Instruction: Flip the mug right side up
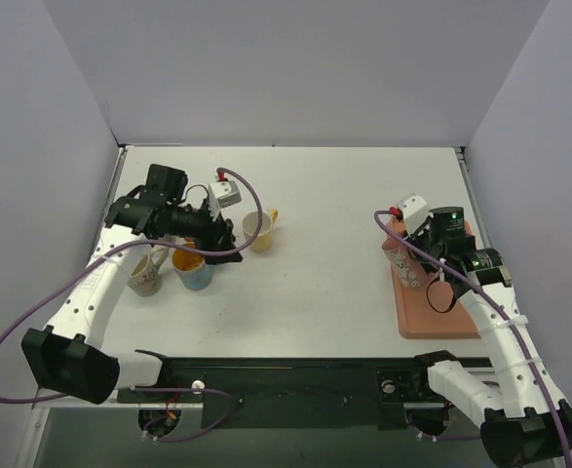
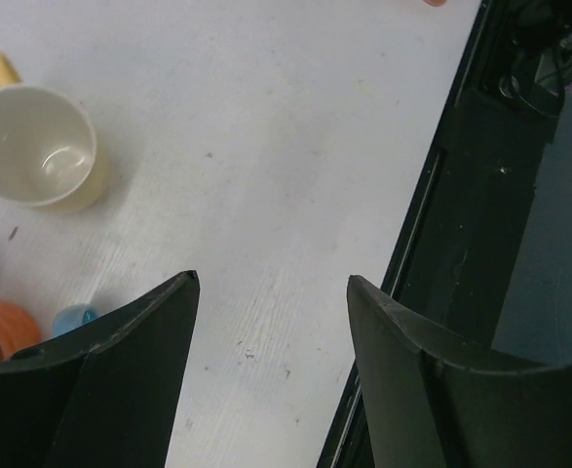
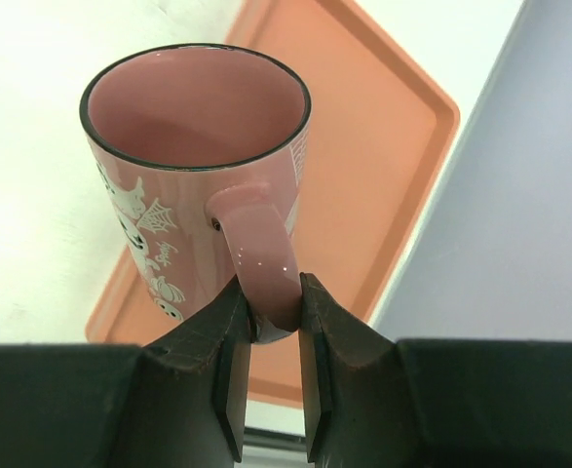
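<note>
At 9 o'clock on the table (image 1: 344,195) stand a cream patterned mug (image 1: 147,273) and a blue mug (image 1: 192,270). At their 1 o'clock, the left gripper (image 2: 271,283) has its fingers spread wide on nothing. A yellow mug (image 2: 37,146) sits upright at 10 o'clock in its wrist view. At 3 o'clock, the right gripper (image 3: 274,297) pinches the handle of the pink mug (image 3: 169,195), whose mouth faces the wrist camera, over the orange tray (image 3: 383,146).

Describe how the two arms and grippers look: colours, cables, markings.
The left arm and right arm have white links, black joints and bases, each trailing a purple cable. A small white camera box sits on each wrist. The left gripper and right gripper have plain matte black fingers.
</note>
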You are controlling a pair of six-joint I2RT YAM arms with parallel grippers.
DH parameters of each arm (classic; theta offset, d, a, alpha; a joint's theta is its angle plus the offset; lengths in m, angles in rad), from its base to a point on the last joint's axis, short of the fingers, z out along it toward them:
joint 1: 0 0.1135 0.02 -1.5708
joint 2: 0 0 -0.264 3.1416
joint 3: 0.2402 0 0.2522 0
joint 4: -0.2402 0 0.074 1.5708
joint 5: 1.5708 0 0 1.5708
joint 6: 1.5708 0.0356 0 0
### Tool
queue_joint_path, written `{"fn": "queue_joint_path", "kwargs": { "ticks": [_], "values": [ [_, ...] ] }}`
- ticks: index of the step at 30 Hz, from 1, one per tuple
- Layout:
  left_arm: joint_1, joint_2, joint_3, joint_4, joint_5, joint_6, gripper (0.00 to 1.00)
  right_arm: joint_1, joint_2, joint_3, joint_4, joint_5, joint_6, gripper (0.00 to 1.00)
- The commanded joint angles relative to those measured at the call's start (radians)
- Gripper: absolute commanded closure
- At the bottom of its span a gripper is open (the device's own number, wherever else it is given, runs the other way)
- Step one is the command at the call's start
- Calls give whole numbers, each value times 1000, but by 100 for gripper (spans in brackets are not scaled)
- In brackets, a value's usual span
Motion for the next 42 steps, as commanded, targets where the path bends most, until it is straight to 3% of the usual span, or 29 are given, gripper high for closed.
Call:
{"fn": "queue_joint_path", "kwargs": {
  "ticks": [1,4,8,12,16,23,30,36,40,42],
  "values": [
    [-145,-6,83,-15,46,64,27,44,-69,104,45,-189,-19,100],
    [-216,-22,91,88,52,20,26,116,-83,128,67,-248,-2,100],
    [-294,-74,85,259,37,-40,16,193,-62,144,146,-418,34,100],
    [-355,-52,137,252,36,-34,14,250,-14,148,267,-528,103,100],
    [-365,-26,82,314,16,-57,13,304,4,115,438,-602,183,100],
    [-431,23,88,316,-58,-28,13,420,73,130,498,-610,199,100],
    [-432,34,42,342,-119,3,13,454,100,122,544,-613,200,100],
    [-449,40,-30,345,-38,0,14,459,109,122,573,-605,202,100],
    [-458,35,-61,397,40,-46,19,459,115,109,614,-608,212,100],
    [-458,29,-73,440,43,-100,42,459,118,101,617,-610,223,100]
  ]
}}
